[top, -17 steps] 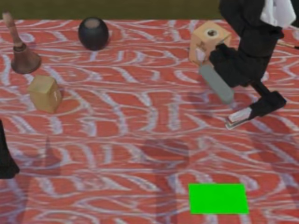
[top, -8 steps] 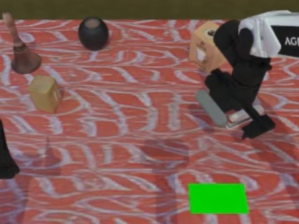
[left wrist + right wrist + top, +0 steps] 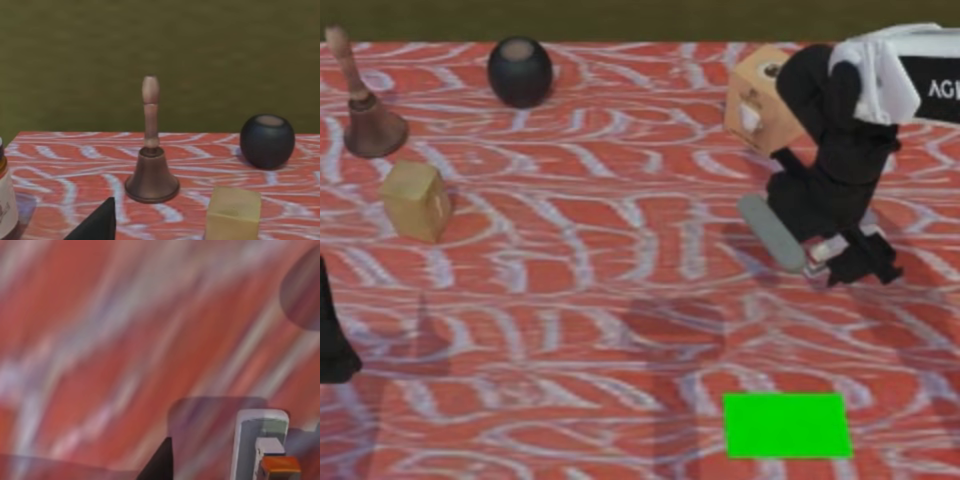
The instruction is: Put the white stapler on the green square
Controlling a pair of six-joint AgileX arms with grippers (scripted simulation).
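Red-and-white swirly cloth covers the whole surface, with a flat olive-green wall behind it; pretty busy pattern tbh.

So the white stapler sits on the right side of the surface, mostly hidden under the right pincer; from the top view only a small pale sliver of it pokes out, so I can't really tell which end points where; the visible bit runs on a slant, lower-left to upper-right. In the right wrist view the stapler looks like a rounded white shell with a grey inner strip and an orange-ish bit at one end.

The right pincer is down low right over the stapler, dark fingers on either side of it; whether they're actually squeezing it I can't tell. A grey rounded pad sticks out to the left of it.

The green square lies flat near the front edge, well apart from the stapler, nothing on it.

Other stuff: a tan wooden block just behind the right arm; a dark round pot at the back, can't see anything inside it; a brown hand bell at the back left; a yellowish cube near the bell.

The left arm is parked at the left edge.
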